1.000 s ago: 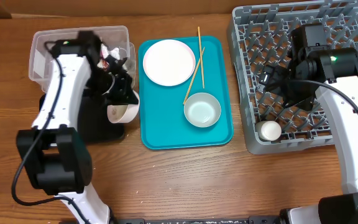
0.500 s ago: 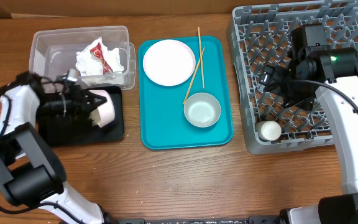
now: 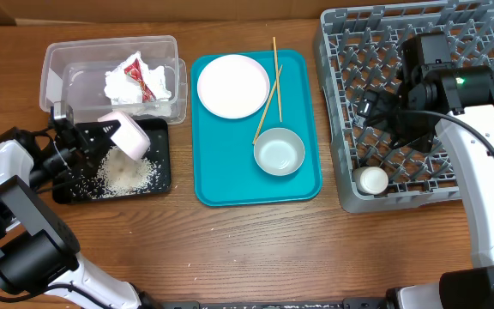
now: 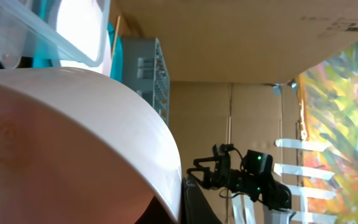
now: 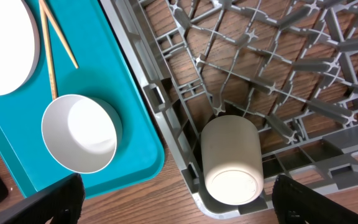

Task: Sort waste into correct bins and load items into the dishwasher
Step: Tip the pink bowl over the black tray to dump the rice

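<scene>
Left hand: clamped on a small white bowl, tipped over the black tray at left.
Rice: lay in the black tray.
Clear tub: held the napkin and wrapper.
Right hand: fingers apart, empty, above the dish rack.
Done: waste apparently sorted; cup racked at the near-left corner.
Left to load: plate, chopsticks, both bowls; the second bowl sat on the teal tray.

Overhead looks straight down on the table; left wrist faces sideways; right wrist looks down closely, sharing overhead's teal tray and rack.
</scene>
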`<state>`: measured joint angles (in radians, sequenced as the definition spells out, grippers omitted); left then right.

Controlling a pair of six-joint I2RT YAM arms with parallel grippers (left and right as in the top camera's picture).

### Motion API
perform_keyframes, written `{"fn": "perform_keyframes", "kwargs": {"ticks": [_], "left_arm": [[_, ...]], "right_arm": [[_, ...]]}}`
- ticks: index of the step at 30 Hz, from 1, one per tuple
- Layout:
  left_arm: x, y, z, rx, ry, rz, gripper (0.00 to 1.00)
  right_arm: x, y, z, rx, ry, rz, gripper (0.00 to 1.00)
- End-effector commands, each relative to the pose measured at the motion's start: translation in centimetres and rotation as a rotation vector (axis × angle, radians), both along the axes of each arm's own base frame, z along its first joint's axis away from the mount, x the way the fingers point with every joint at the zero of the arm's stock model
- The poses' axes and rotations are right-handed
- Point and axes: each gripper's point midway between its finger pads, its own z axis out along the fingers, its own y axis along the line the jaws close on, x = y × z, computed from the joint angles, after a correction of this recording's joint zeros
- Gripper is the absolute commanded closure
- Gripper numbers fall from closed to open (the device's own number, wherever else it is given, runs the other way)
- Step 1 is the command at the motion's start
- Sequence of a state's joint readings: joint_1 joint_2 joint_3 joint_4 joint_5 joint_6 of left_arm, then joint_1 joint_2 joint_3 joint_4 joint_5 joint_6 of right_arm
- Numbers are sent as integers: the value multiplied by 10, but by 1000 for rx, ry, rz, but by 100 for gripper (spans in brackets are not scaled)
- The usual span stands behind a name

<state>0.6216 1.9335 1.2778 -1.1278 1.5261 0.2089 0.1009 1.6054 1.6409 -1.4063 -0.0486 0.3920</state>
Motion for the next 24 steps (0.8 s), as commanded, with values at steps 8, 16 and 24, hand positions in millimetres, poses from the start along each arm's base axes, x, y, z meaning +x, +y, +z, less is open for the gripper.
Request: {"fn": "perform_keyframes", "kwargs": {"ticks": [8,16,24], "left_arm": [[-5,-2,-9,47,102,-11,96],[-8,-4,-11,27,156,-14,96],[-10,-5,-8,11,152,-14,96]], "right_arm": [[-1,4,10,10,-30,9,1],[0,4,10,9,-30,9,0],[-3,4,9,8,-18,9,0]]}}
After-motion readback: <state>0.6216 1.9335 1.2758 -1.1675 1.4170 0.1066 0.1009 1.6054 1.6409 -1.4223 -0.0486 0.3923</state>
